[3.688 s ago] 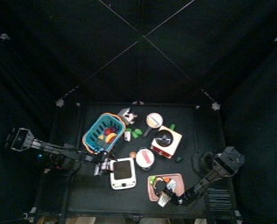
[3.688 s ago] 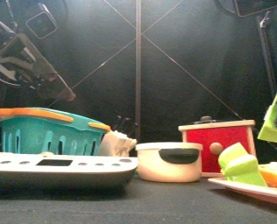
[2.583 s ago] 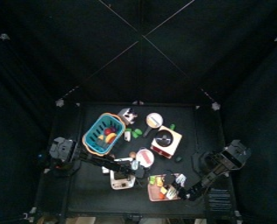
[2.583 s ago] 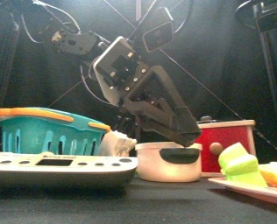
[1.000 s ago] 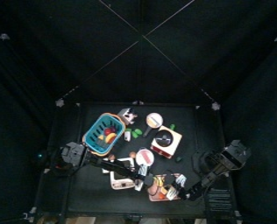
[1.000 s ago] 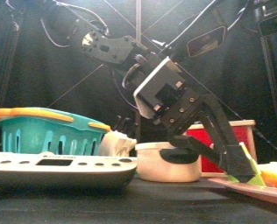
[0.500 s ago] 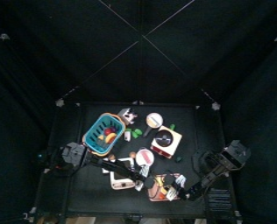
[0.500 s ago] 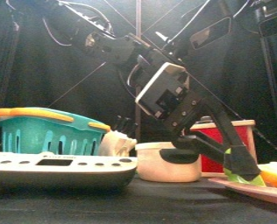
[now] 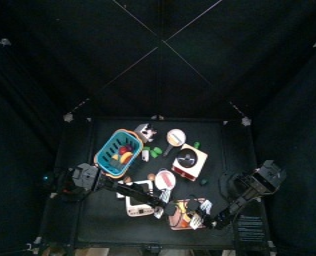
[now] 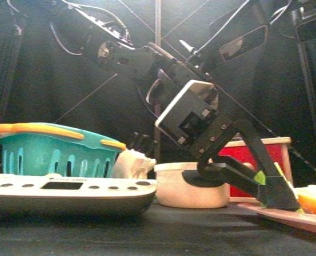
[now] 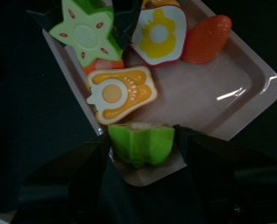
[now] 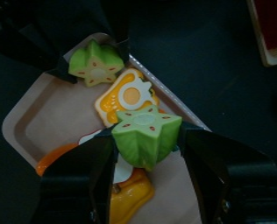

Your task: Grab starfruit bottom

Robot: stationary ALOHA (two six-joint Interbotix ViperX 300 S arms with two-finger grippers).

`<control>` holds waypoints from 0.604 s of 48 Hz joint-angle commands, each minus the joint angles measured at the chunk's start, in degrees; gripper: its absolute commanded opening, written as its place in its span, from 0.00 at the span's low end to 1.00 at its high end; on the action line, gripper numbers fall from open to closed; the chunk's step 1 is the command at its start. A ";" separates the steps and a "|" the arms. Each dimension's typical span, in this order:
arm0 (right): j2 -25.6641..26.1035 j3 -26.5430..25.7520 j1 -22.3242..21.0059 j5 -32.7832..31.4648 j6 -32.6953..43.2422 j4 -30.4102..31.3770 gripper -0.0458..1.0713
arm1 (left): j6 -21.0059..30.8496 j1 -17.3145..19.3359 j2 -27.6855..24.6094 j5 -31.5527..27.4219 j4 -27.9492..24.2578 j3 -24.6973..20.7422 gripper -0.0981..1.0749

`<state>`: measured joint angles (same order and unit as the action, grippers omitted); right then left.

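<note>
Between the left end effector point(image 11: 138, 162) jaws, wide open and gripping nothing, sits the starfruit bottom point(image 11: 142, 143) at the tray point(image 11: 229, 87) edge; straight ahead. Right end effector point(image 12: 147, 153) grips the other starfruit piece point(image 12: 147, 136).

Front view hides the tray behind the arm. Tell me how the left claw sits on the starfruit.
Observer: Left claw stands open, one jaw on each side of the green starfruit piece, not closed on it.
Operator: Say where that piece lies.
Observer: At one end of the tray, beside an orange slice.
Operator: Report the right claw.
Observer: Right claw holds a second green piece above the tray.
</note>
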<state>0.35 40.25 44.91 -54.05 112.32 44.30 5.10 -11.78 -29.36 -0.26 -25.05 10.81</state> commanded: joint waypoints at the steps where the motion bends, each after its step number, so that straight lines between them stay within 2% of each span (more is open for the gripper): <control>1: 0.97 -0.44 -0.09 -0.09 0.09 0.18 0.64 | 0.09 0.18 1.05 0.18 -0.26 -1.23 0.83; 15: 0.97 -0.62 -0.09 -0.09 -0.18 0.18 0.64 | 0.35 0.26 2.64 0.09 0.00 -0.88 0.63; 29: 0.97 -1.05 -0.09 0.00 -0.44 0.35 0.64 | 0.44 -0.44 8.35 -0.62 0.26 3.52 0.63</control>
<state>0.35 40.25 44.91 -54.05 111.97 44.30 5.36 -12.04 -24.70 -0.97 -24.87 14.06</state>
